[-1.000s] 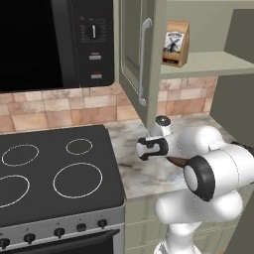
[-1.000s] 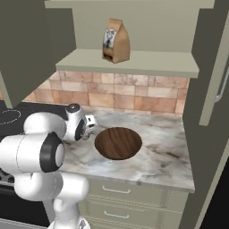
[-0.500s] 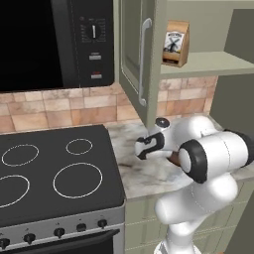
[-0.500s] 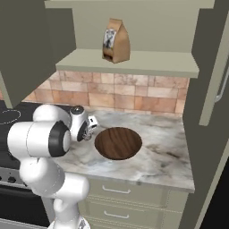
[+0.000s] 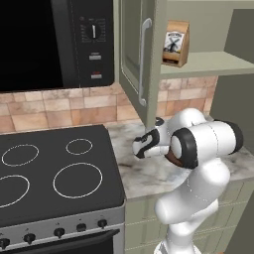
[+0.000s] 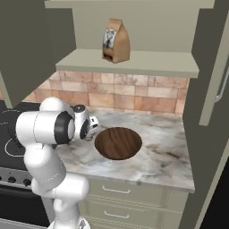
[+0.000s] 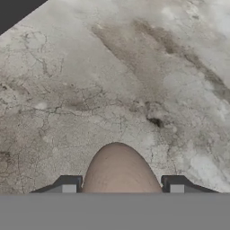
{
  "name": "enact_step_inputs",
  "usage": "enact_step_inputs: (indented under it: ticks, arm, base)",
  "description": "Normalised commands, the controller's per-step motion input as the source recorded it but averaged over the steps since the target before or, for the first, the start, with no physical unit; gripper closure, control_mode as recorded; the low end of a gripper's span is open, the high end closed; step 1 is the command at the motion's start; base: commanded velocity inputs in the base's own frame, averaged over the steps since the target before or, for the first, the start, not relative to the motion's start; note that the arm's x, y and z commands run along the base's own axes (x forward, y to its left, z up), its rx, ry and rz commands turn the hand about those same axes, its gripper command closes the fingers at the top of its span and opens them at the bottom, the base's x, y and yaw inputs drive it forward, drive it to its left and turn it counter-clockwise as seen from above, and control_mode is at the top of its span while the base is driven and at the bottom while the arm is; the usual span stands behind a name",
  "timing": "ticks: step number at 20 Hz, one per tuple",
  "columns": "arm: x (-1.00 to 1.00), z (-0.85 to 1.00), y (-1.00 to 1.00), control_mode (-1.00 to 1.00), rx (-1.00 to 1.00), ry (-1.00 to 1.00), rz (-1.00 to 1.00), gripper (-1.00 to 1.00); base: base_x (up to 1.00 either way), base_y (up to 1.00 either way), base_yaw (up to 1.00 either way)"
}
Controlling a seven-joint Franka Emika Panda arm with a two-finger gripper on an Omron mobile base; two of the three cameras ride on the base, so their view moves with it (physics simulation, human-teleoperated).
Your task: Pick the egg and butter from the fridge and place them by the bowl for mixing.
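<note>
The egg (image 7: 119, 168), a pale beige-brown oval, sits between the two dark fingertips of my gripper (image 7: 119, 187), which is shut on it just above the marble counter (image 7: 134, 81). From the left base view, the gripper (image 5: 140, 148) hangs low over the counter near the stove's right edge. The dark brown wooden bowl (image 6: 118, 143) rests on the counter just right of the gripper (image 6: 92, 128) in the right base view. The butter and the fridge are out of view.
A black cooktop (image 5: 49, 168) lies left of the counter, with a black microwave (image 5: 49, 44) above it. An open cabinet door (image 5: 141, 59) hangs over the counter. A brown bag (image 6: 116, 41) stands on the shelf. Bare marble (image 6: 165, 156) lies right of the bowl.
The arm's elbow has swung up and round while the hand shifted only slightly over the counter. The egg stays in the grip.
</note>
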Motion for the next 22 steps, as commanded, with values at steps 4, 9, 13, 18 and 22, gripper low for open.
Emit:
enact_step_inputs:
  ticks: [4, 9, 13, 18, 22]
  arm:
    - [0.19, -0.13, 0.02, -1.0, -0.01, 0.1, 0.02, 1.0]
    - [0.07, -0.17, 0.03, -1.0, -0.01, 0.01, 0.05, 1.0]
    - [0.02, -0.14, 0.02, -1.0, -0.01, 0.0, 0.07, -1.0]
    - [-0.02, 0.12, -0.02, -1.0, 0.0, 0.0, 0.04, -1.0]
    - [-0.05, 0.24, 0.0, -1.0, 0.0, 0.0, 0.0, -1.0]
  base:
    - [0.0, 0.0, 0.0]
    - [0.0, 0.0, 0.0]
    - [0.0, 0.0, 0.0]
    - [0.0, 0.0, 0.0]
    - [0.0, 0.0, 0.0]
